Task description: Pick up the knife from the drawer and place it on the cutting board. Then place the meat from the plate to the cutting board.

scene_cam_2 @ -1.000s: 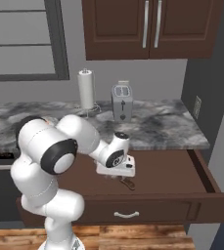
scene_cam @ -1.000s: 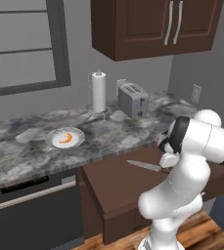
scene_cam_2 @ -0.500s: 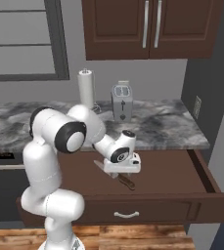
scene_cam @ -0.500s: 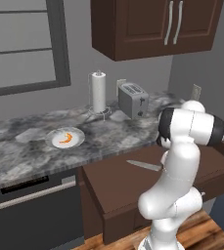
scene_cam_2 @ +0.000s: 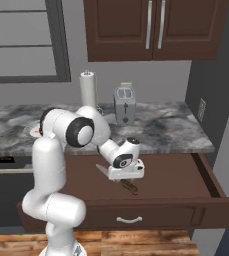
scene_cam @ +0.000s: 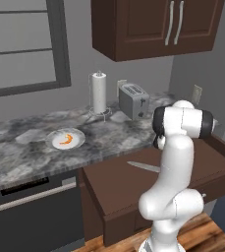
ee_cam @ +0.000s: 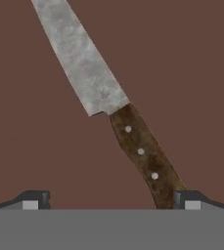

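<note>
The knife point(ee_cam: 133, 141) lies flat on the floor of the open drawer point(ee_cam: 191, 73), silver blade slanting away from its dark brown riveted handle. My gripper point(ee_cam: 111, 201) hangs just above it, open, and the handle's end lies close to the right fingertip point(ee_cam: 187, 200). In the right base view the gripper point(scene_cam_2: 125, 178) hovers low over the knife point(scene_cam_2: 102, 170) inside the drawer point(scene_cam_2: 161, 212). The blade point(scene_cam: 144, 167) pokes out from behind my arm in the left base view. The orange-red meat point(scene_cam: 67, 141) rests on the white plate point(scene_cam: 52, 142) on the counter. The cutting board is out of view.
A paper towel roll point(scene_cam: 99, 92) and a silver toaster point(scene_cam: 133, 101) stand at the back of the marble counter point(scene_cam: 20, 162). Dark wall cabinets point(scene_cam: 153, 27) hang above. The drawer's side wall point(scene_cam_2: 206, 175) juts out at the right.
The arm's elbow has swung upright over the drawer and the hand has sunk slightly towards the knife. The jaws stay wide apart; the knife has not moved.
</note>
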